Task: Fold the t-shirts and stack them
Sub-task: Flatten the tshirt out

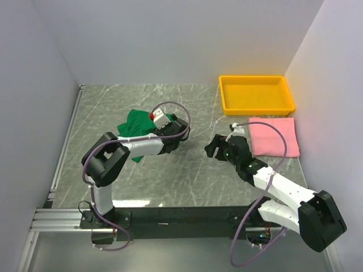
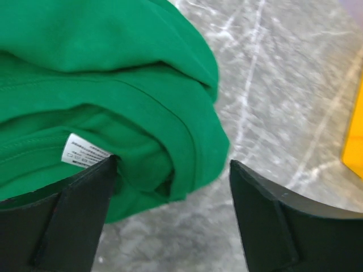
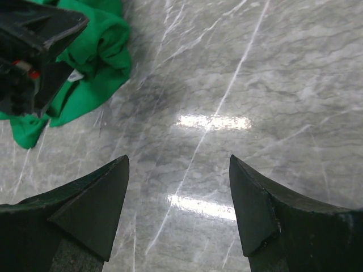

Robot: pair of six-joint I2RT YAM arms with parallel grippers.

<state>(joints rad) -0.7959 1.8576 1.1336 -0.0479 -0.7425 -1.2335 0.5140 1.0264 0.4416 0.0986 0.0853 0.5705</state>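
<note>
The dark green t-shirt (image 1: 135,126) lies crumpled left of the table's middle. My left gripper (image 1: 154,126) is open over its right edge. In the left wrist view the bunched hem of the shirt (image 2: 113,85), with a white label (image 2: 85,152), sits between the fingers of the left gripper (image 2: 173,187), against the left one. The pink t-shirt (image 1: 275,136) lies folded flat at the right. My right gripper (image 1: 214,148) is open and empty over bare table, between the two shirts. The right wrist view shows this gripper (image 3: 178,187) with the green shirt (image 3: 93,62) ahead at the upper left.
A yellow tray (image 1: 256,93) stands empty at the back right, just behind the pink shirt; its edge shows in the left wrist view (image 2: 354,136). White walls close in the marble table (image 1: 193,181) on the left, back and right.
</note>
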